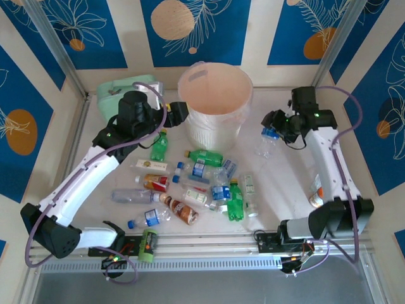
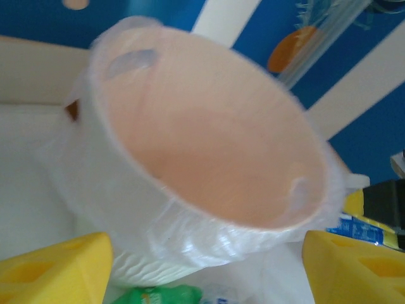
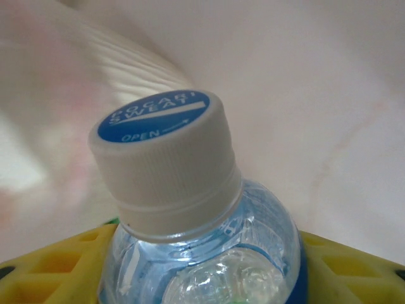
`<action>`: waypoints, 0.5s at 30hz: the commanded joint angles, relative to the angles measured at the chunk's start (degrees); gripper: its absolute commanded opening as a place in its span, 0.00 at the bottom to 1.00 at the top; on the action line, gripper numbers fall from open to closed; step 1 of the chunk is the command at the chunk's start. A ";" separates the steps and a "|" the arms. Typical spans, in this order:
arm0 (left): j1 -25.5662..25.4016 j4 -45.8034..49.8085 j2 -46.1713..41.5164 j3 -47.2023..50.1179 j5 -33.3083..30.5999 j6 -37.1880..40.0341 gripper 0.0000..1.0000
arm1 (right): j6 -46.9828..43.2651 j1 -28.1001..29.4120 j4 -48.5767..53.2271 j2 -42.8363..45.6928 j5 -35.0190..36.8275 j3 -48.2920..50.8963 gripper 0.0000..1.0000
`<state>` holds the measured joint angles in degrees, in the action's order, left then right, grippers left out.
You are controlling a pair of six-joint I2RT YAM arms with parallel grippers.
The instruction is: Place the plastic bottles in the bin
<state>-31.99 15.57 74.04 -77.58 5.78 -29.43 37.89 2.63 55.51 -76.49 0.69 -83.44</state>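
Clear bottle (image 3: 190,215) grasped in right claw (image 1: 273,132), arm stretched forward; left claw (image 1: 180,112) spread, empty, at bin (image 1: 209,130).

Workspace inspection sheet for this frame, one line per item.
Surface: white table, no spills seen.
Job's things: bin upright at far middle, nothing seen inside; about a dozen bottles lying scattered mid-table.
Clutter: mint-green pouch at far left.
Grippers: left gripper open, empty, beside the bin; right gripper shut on a clear bottle below its cap.
Cables: purple cables loop along both arms, none seen snagged.
Surroundings: blue leaf-print wall panels.
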 commanded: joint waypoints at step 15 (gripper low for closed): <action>-16.58 -11.35 5.87 -4.65 11.56 13.84 1.00 | 17.55 7.44 -19.33 9.29 -20.82 -3.94 0.56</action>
<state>-47.81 7.20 80.23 -81.32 16.34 -18.98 51.99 9.45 40.36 -67.99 -15.75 -87.11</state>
